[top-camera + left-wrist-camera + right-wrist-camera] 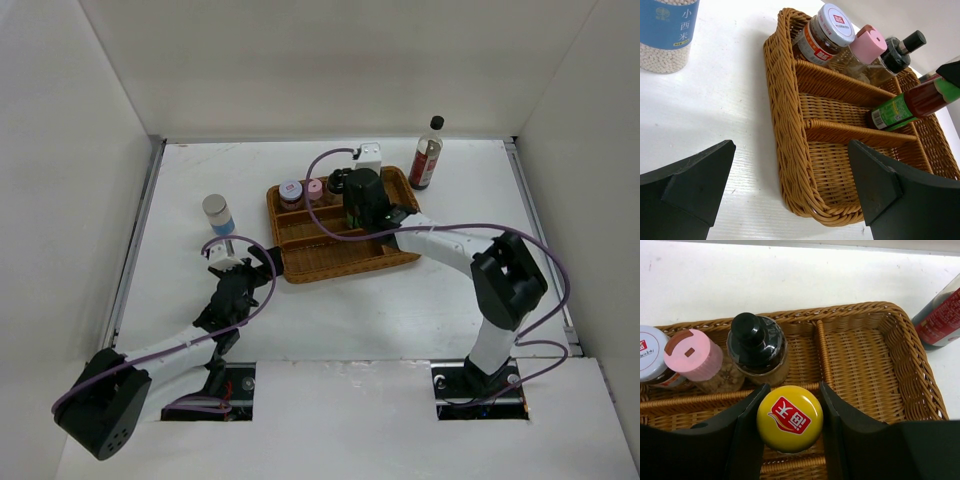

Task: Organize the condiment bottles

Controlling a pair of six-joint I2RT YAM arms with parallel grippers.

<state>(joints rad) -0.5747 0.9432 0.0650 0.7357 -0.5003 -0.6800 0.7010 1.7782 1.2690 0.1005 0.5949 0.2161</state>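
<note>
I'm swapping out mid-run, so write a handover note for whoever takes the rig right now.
Left gripper: open, empty, at the wicker tray's left end.
Right gripper: opening around the yellow-capped sauce bottle, above the tray.
Done: white-topped shaker, pink shaker and black shaker stand in its far-left compartment.
Left: place the sauce; grey-lidded jar and tall dark red bottle stand on the table outside it.

1. The blue-labelled jar (667, 35) is running off the top edge of the left wrist view, so its lid is out of sight.
2. The yellow-capped sauce bottle (790, 417) is hiding its own body beneath its cap in the right wrist view.
3. There, the tall dark red bottle (940, 320) is being cropped by the right edge and the purple-white-topped shaker (650, 357) by the left edge.
4. From above, the right gripper (352, 215) is covering most of the yellow-capped sauce bottle and part of the black-topped shaker (337, 181).
</note>
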